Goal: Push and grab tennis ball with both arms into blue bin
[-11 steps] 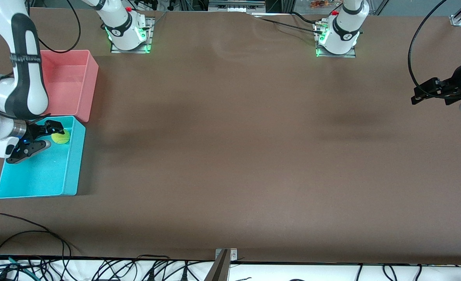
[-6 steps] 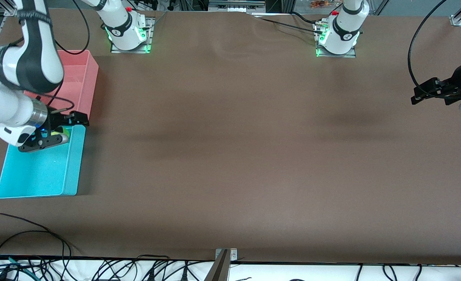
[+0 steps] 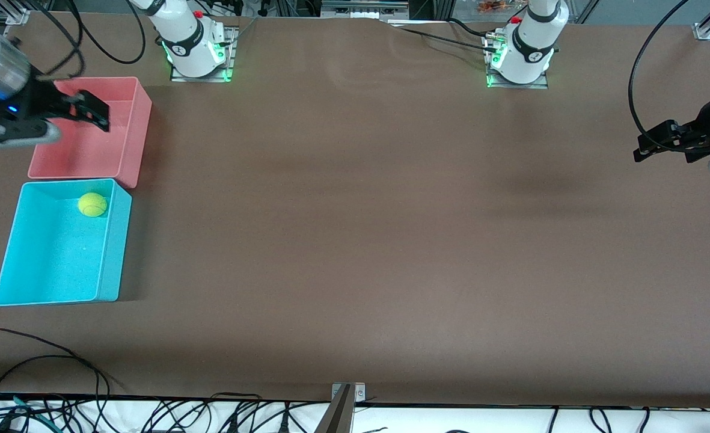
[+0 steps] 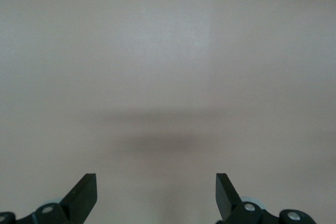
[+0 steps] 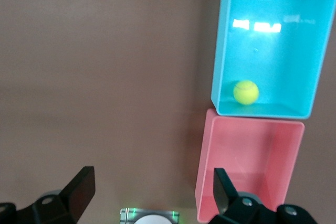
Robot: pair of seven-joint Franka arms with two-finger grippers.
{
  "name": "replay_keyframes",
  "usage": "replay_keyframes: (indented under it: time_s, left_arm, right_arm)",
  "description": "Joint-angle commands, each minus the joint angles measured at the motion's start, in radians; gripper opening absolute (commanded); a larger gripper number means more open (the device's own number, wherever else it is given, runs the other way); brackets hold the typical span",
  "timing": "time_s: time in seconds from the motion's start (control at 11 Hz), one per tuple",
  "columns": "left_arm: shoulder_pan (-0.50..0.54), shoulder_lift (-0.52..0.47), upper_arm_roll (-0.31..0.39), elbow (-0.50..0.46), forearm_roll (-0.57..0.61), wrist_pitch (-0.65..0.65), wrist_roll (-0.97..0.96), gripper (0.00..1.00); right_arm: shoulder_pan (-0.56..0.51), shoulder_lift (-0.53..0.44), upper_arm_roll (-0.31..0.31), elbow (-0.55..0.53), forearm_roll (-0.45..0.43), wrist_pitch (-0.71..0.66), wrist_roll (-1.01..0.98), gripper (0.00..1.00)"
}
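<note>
Task looks done: tennis ball (image 3: 92, 204) sits loose inside the blue bin (image 3: 114, 252), below and clear of the right tool (image 3: 66, 117), which hangs spread and empty over the pink bin (image 3: 139, 126); left tool (image 3: 646, 147) waits spread over bare counter (image 3: 355, 240).

Wide bare bench (image 3: 355, 240) between both arms. Only obstacles: blue bin (image 3: 114, 252) and pink bin (image 3: 138, 129), touching, at the right arm's end. Blue bin open from above.
</note>
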Motion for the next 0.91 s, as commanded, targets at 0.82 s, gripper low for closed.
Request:
replay_keyframes:
  time_s: [0.82]
  left_arm:
    - [0.004,0.019,-0.004,0.029,-0.022,-0.007,-0.002,1.0]
  right_arm:
    - [-0.041,0.096,-0.139,0.122,0.152,0.037,0.02,1.0]
